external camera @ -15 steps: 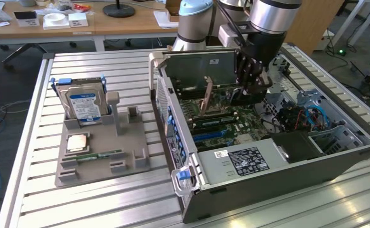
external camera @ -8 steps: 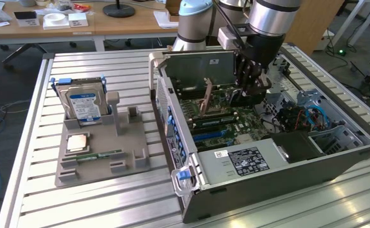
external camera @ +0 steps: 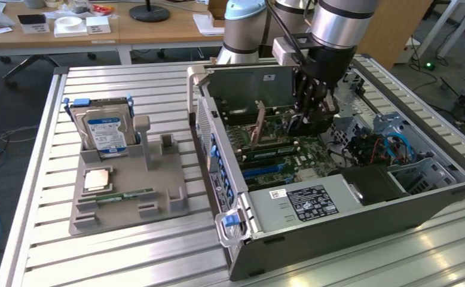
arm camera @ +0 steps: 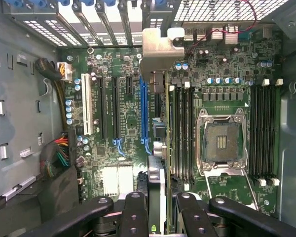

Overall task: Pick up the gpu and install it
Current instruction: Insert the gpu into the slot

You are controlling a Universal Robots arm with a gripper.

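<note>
pincer: we see it clamped, apparently, on the gpu | gpu: edge-on between the pincer's fingers (silver bracket at its far end) | motherboard: right below the pincer

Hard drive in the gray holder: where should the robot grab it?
Probably take the hard drive by its top part, coming down from above and pinching its two flat faces: it stands upright, and the gray holder hides its lower end.
</note>
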